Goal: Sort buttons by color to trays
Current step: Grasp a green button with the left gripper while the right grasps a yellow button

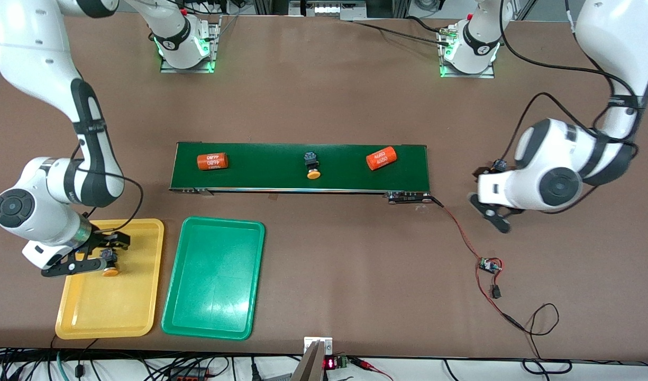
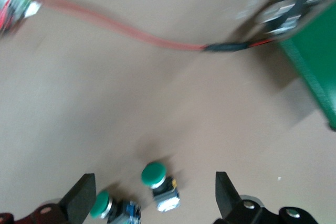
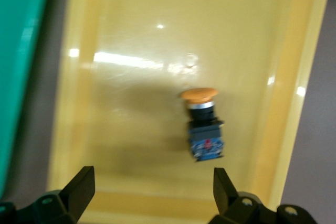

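Observation:
One yellow-capped button (image 1: 110,269) lies on its side in the yellow tray (image 1: 136,312). My right gripper (image 1: 102,254) hangs open just above it; in the right wrist view the button (image 3: 202,124) lies free on the tray (image 3: 131,35), clear of the gripper (image 3: 152,192). Another yellow-capped button (image 1: 313,165) lies on the dark-green belt (image 1: 271,174). My left gripper (image 1: 480,193) is open over the table off the belt's end. Under that gripper (image 2: 152,198), two green-capped buttons (image 2: 158,180) (image 2: 113,208) lie on the table. The green tray (image 1: 212,278) holds nothing.
Two orange numbered cylinders (image 1: 212,161) (image 1: 381,157) lie on the belt. A red wire (image 1: 461,233) runs from the belt's corner to a small circuit board (image 1: 490,264). The wire (image 2: 131,30) and belt corner (image 2: 315,56) lie close to the green buttons.

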You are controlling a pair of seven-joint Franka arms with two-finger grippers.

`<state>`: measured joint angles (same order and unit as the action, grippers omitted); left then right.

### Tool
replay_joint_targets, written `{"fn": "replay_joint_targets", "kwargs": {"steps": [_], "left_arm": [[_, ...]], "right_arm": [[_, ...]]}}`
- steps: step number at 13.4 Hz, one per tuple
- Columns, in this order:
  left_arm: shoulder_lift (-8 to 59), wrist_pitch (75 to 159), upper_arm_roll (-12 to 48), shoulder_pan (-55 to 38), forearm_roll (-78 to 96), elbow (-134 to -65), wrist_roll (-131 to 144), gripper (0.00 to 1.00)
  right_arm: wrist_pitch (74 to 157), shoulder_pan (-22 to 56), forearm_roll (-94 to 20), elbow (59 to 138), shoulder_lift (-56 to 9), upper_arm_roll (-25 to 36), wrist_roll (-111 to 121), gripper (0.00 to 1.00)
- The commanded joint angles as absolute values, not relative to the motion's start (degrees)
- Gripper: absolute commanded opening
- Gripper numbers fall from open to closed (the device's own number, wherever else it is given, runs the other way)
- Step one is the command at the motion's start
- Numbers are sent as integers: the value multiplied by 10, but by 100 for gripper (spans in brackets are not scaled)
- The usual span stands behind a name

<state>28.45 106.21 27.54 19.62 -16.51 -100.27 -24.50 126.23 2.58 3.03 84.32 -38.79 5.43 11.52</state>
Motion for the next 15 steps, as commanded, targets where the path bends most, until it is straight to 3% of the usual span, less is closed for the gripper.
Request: {"fn": "replay_joint_targets", "kwargs": {"steps": [1,3,6,12,13,14,15], "left_arm": [[256,1058,185,145,-122,-1018,-200,100],[248,1060,127,110,-97,-1047,-200,100],[231,1108,92,105,-97,-1120,-200,100],[228,1277,82,106,-96,-1271,-209,99],[234,1286,82,106,-97,-1276,-210,92],[237,1287,82,106,-97,-1276,-210,78],[238,1286,82,109,-97,-1275,-211,53]], "right_arm": [[1220,57,11,895,-321,54,92,100],[1220,90,1,948,-272,54,47,100],[1174,144,-3,972,-218,41,-43,100],[1152,150,3,1001,-181,-98,-229,100],[1151,150,5,1005,-181,-123,-267,100],[1154,151,8,1005,-181,-144,-295,100],[1156,156,11,1005,-181,-160,-324,100]]}}
